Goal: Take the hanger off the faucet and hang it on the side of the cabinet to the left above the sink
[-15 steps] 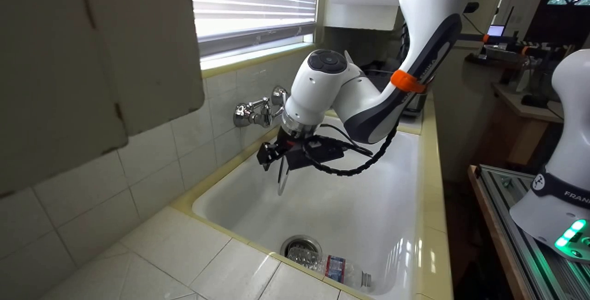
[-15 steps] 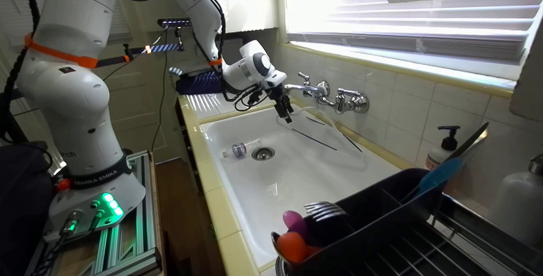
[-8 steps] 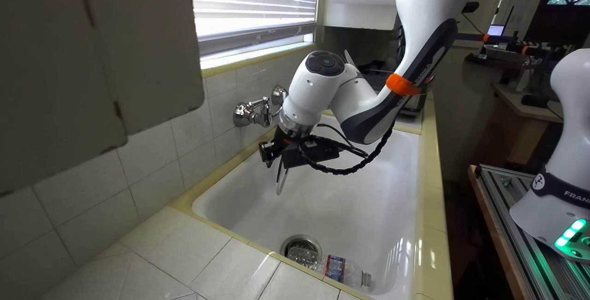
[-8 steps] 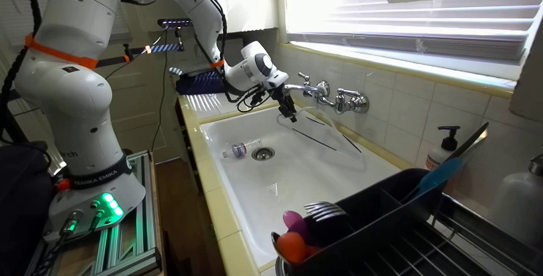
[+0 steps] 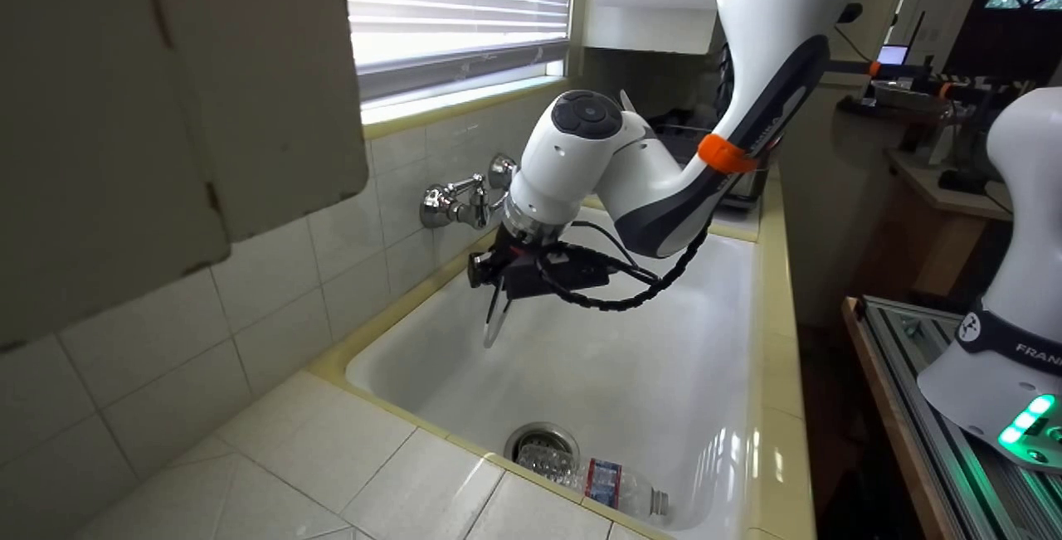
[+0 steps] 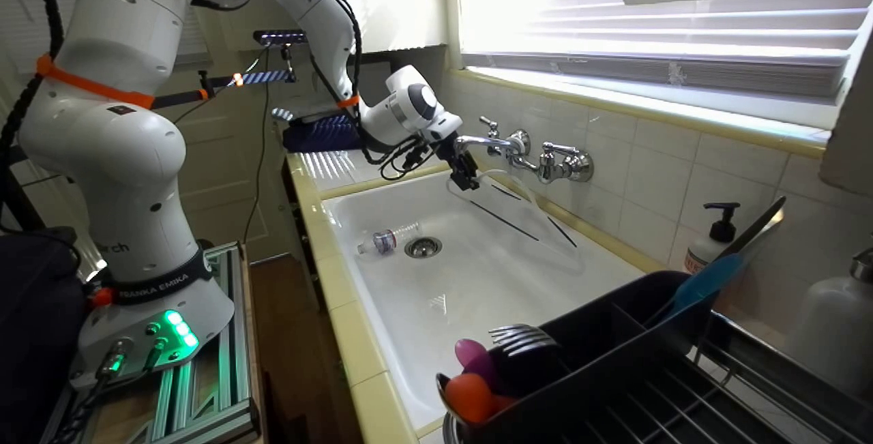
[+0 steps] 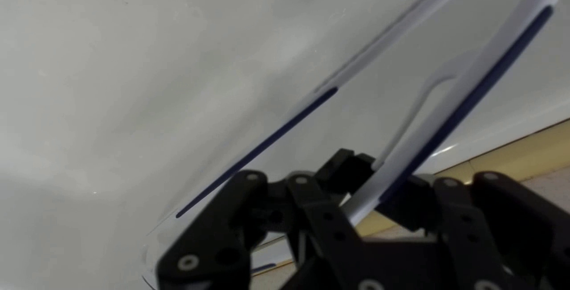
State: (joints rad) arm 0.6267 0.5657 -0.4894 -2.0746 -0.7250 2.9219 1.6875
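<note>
- Narrower than a second ago: the gripper [image 7: 377,184], and the hanger [image 7: 446,107] has edged toward nine o'clock in an exterior view!
- Far left, the grey-beige cabinet [image 5: 265,100], at ten o'clock from the chrome faucet [image 5: 473,210].
- Near that, at five o'clock, jaws snug on one bar of the hanger, which hangs below them at six, over the sink [image 5: 647,357]; touching the faucet or not, I can't tell.
- Further right, five o'clock from the gripper, a clear bottle [image 5: 604,482] lying in the sink.
</note>
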